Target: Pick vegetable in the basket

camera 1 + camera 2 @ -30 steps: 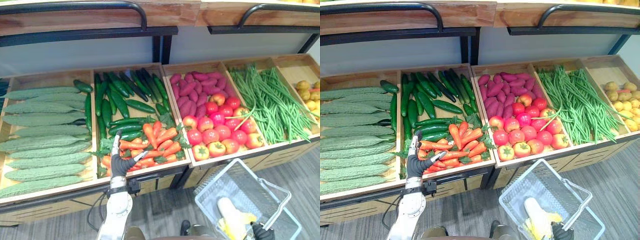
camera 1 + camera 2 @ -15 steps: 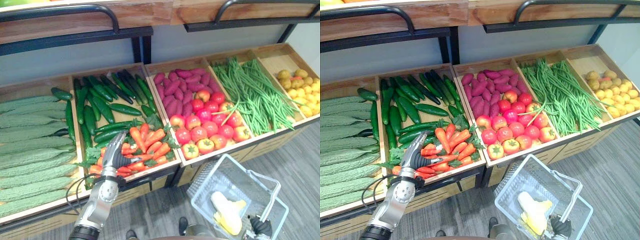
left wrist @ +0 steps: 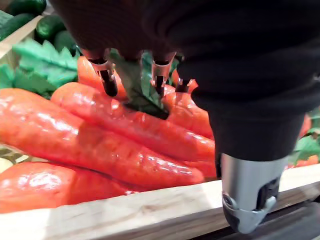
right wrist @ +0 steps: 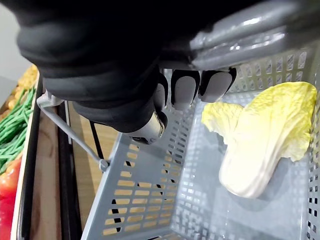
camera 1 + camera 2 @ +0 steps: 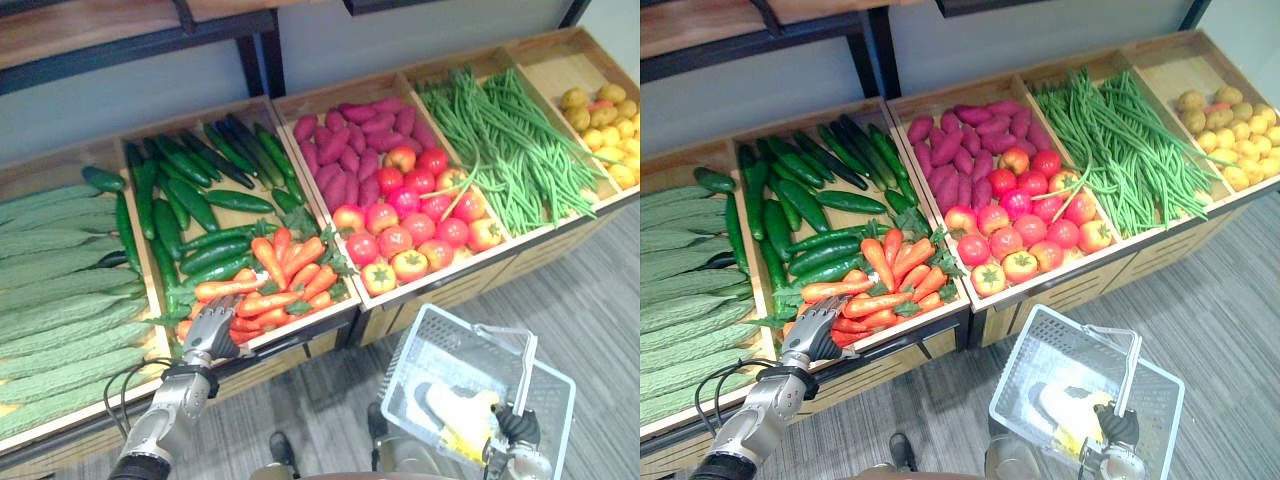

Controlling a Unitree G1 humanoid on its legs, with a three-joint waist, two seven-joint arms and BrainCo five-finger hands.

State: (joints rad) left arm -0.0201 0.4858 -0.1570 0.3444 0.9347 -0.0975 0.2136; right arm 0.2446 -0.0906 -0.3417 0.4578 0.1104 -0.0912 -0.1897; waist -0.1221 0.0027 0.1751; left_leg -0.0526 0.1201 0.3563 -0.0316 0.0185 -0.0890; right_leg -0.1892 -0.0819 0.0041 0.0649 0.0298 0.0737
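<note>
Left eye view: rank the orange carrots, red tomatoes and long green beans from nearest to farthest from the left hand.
1. Orange carrots: at the fingertips of the left hand, in the front of its crate.
2. Red tomatoes: in the next crate to the right.
3. Long green beans: one crate farther right again.

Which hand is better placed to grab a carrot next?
Left. The left hand hangs right over the carrots with open fingers, while the right hand is curled round the basket handle, carrying it.
</note>
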